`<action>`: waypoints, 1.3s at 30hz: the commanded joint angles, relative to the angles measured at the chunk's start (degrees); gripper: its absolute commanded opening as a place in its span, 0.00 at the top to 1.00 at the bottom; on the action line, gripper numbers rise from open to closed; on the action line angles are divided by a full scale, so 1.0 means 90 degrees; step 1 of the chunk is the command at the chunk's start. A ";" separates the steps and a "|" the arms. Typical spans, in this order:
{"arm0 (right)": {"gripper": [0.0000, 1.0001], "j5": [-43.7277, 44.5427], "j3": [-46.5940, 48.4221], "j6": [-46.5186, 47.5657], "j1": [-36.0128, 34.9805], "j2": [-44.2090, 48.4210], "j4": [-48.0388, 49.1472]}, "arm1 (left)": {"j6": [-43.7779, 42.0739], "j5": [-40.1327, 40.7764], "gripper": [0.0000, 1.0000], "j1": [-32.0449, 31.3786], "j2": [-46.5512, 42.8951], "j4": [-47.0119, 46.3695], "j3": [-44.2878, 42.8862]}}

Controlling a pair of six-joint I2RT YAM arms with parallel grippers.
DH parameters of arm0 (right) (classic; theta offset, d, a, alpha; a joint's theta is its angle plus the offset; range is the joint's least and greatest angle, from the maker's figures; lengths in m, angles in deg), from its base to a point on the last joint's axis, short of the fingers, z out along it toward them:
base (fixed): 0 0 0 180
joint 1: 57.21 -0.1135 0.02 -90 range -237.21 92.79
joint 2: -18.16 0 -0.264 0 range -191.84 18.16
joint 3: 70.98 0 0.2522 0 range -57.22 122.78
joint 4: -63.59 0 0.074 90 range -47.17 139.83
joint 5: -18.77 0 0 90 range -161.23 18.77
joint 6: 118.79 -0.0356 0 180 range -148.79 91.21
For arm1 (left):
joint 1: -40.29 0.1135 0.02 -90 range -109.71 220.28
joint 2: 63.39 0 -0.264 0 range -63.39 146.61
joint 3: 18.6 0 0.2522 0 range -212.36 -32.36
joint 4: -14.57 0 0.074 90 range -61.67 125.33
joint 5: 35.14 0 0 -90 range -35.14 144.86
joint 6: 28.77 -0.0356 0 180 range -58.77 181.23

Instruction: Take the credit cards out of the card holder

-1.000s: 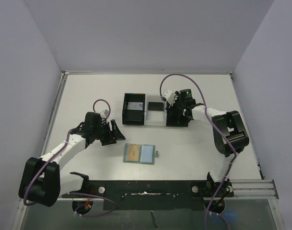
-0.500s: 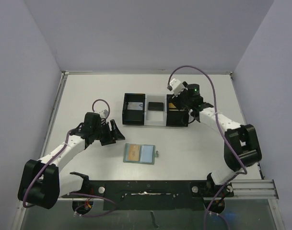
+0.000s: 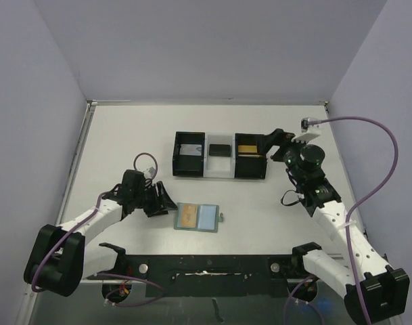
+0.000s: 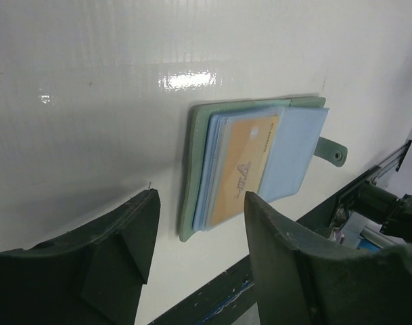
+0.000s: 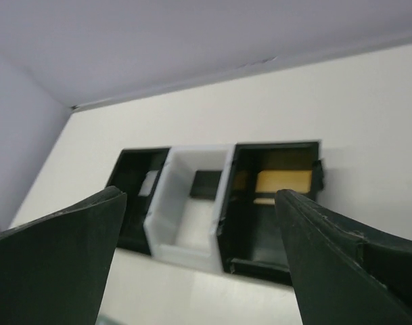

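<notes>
The card holder (image 3: 207, 218) lies open on the white table, grey-green outside with pale blue pockets. An orange credit card (image 3: 187, 216) sits in its left pocket. In the left wrist view the card holder (image 4: 297, 135) has the orange card (image 4: 249, 166) on top and its closing tab (image 4: 333, 153) to the right. My left gripper (image 3: 162, 201) is open just left of the holder, its fingertips (image 4: 143, 217) either side of the holder's near edge without touching. My right gripper (image 3: 274, 143) is open and empty, to the right of the tray.
A three-compartment tray (image 3: 175, 157) stands behind the holder: a white card (image 3: 189, 150) on the left, a black card (image 3: 220, 149) in the clear middle, a gold card (image 3: 247, 148) on the right. A black rail (image 3: 206, 267) runs along the near table edge.
My right gripper has let go of a gold card in the tray's right compartment, opened wide and drawn back to the right. My left gripper has moved down towards the holder's left edge.
</notes>
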 commanded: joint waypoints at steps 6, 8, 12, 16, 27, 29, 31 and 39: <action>0.17 -0.1472 -0.1962 -0.3079 -0.1207 0.0476 0.0238 | 0.0840 -0.0134 0.64 -0.0682 0.0192 -0.1930 0.0553; 0.19 -0.1014 -0.2317 -0.3335 -0.1759 0.0563 0.0449 | 0.0849 -0.0101 0.67 -0.0963 0.0468 -0.2223 0.0532; 0.26 -0.0875 -0.2815 -0.3625 -0.2396 0.0355 0.0991 | 0.0820 0.0129 0.69 -0.1403 0.0989 -0.2392 0.0293; 0.40 -0.1054 -0.2822 -0.3664 -0.2543 0.0011 0.0736 | 0.0920 0.0179 0.70 -0.1538 0.1133 -0.2753 0.0191; 0.52 -0.1326 -0.2160 -0.3415 -0.2676 -0.1039 0.0301 | 0.0273 0.0834 0.53 -0.1805 0.1550 -0.1860 -0.0616; 0.57 -0.1365 -0.2031 -0.3496 -0.2695 -0.1362 0.0438 | 0.0243 0.1212 0.47 -0.1804 0.1068 -0.1408 -0.0535; 0.58 -0.1303 -0.2001 -0.3678 -0.2772 -0.1580 0.0716 | 0.0218 0.1630 0.45 -0.1786 0.0536 -0.1124 -0.0489; 0.61 -0.1216 -0.2028 -0.4138 -0.2974 -0.2183 0.1189 | 0.0045 0.1005 0.49 -0.1794 0.0356 -0.1909 -0.0648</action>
